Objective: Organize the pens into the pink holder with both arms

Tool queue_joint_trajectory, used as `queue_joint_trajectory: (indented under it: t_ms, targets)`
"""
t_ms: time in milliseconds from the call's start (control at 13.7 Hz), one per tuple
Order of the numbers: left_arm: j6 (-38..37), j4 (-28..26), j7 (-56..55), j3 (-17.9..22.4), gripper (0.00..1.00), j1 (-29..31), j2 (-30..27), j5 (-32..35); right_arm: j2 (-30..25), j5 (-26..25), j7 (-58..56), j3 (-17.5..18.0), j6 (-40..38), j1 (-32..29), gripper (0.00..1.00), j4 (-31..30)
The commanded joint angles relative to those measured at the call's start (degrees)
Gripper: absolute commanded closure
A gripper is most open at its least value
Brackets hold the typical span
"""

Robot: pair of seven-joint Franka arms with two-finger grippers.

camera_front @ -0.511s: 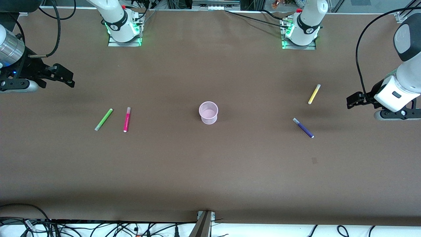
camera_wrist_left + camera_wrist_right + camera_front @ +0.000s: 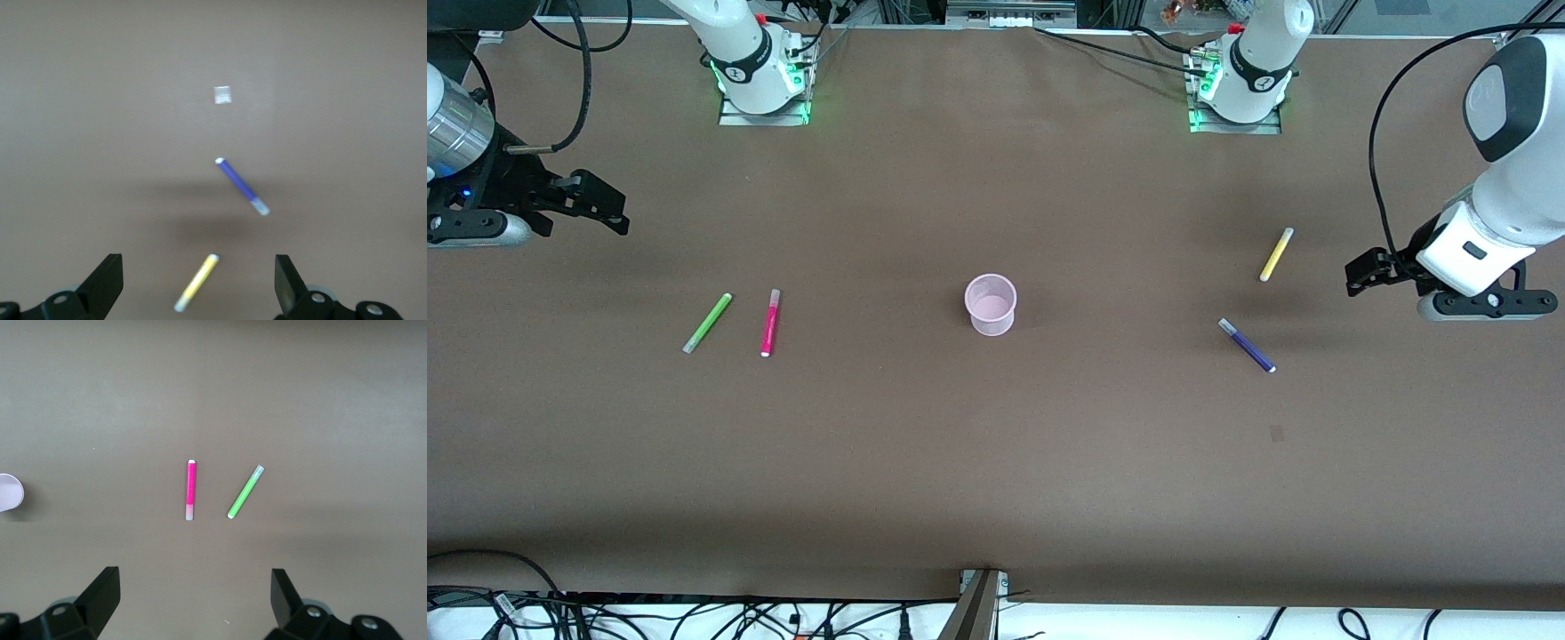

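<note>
Brown paper covers the whole desk (image 2: 996,462); cables run along the edge nearest the front camera, and both arm bases stand along the edge farthest from it.

Pink holder (image 2: 991,304) stands upright mid-desk, nothing visible inside it. A sliver of its rim shows at the edge of the right wrist view (image 2: 9,492).

Four pens, all lying flat on the desk, none in the holder:
- green pen (image 2: 708,323) toward the right arm's end, slanted; also in the right wrist view (image 2: 245,493).
- magenta pen (image 2: 769,323) just beside the green one, between it and the holder, not touching it; also seen here (image 2: 191,490).
- yellow pen (image 2: 1276,254) toward the left arm's end, slanted, farther from the front camera than the purple one; in the left wrist view (image 2: 196,283) it lies between the claw's two fingers as framed, with the claw up above it.
- purple pen (image 2: 1247,345) near the yellow pen but apart from it, slanted the other way; also seen here (image 2: 242,186).

Small pale square mark on the paper (image 2: 1277,433), nearer the front camera than the purple pen; also in the left wrist view (image 2: 223,95).

Left claw (image 2: 1358,276) hangs in the air over the desk's left-arm end, near the yellow and purple pens, fingers spread wide, holding nothing (image 2: 199,288).

Right claw (image 2: 615,213) hangs over the right-arm end of the desk, above bare paper beside the green and magenta pens, fingers spread apart, holding nothing (image 2: 195,600).
</note>
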Motion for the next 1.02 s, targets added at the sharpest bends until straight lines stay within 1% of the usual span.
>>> queue_joint_trajectory:
  t_ms: [0, 511, 730, 948]
  targets:
    - [-1.24, -0.28, -0.17, 0.01, 0.0, 0.32, -1.38, -2.06, -1.09, 1.03, 0.84, 0.71, 0.42, -0.76, 0.0, -0.76]
    - [-1.94, -0.54, -2.01, 0.01, 0.0, 0.41, -0.94, -2.32, -0.91, 1.03, 0.84, 0.63, 2.18, -0.76, 0.0, -0.76]
    - [-2.03, -0.46, -2.28, 0.37, 0.0, 0.49, 0.55, -2.41, -0.82, 1.03, 0.84, 0.71, 2.18, -0.67, 0.0, -0.76]
    - [-2.03, -0.8, -4.56, 0.37, 0.0, 0.41, 0.73, -2.41, -0.74, 1.03, 0.84, 0.71, 2.44, -0.67, 0.0, -0.59]
